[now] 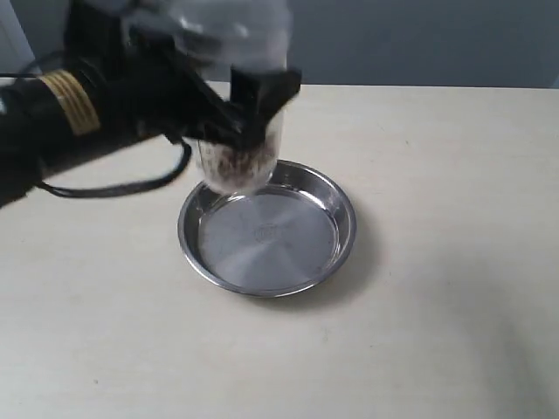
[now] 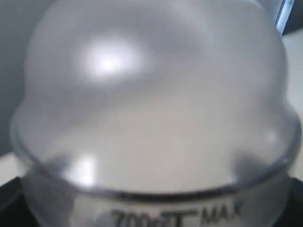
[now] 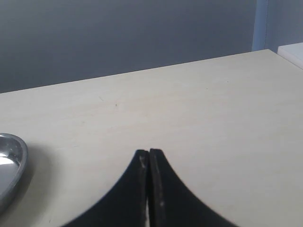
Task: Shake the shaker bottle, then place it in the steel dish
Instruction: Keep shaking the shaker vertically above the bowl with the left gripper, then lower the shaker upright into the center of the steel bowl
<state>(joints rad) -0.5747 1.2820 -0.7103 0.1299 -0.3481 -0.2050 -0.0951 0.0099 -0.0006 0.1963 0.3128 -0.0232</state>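
Note:
The shaker bottle [image 1: 238, 161] hangs upright in the air, blurred, its grain-filled base just above the far left rim of the steel dish [image 1: 332, 253]. My left gripper [image 1: 240, 109] is shut on its clear body. In the left wrist view the bottle's frosted dome [image 2: 151, 104] fills the picture, with the printed scale at its base; the fingertips show at the two bottom corners. My right gripper [image 3: 149, 152] is shut and empty over bare table, with the dish's rim [image 3: 14, 161] off to its side.
The pale wooden table [image 1: 437, 157] spreads around the dish. A black cable [image 1: 113, 188] from the left arm loops over the table beside the dish. A grey wall [image 3: 128, 33] stands behind the table's far edge.

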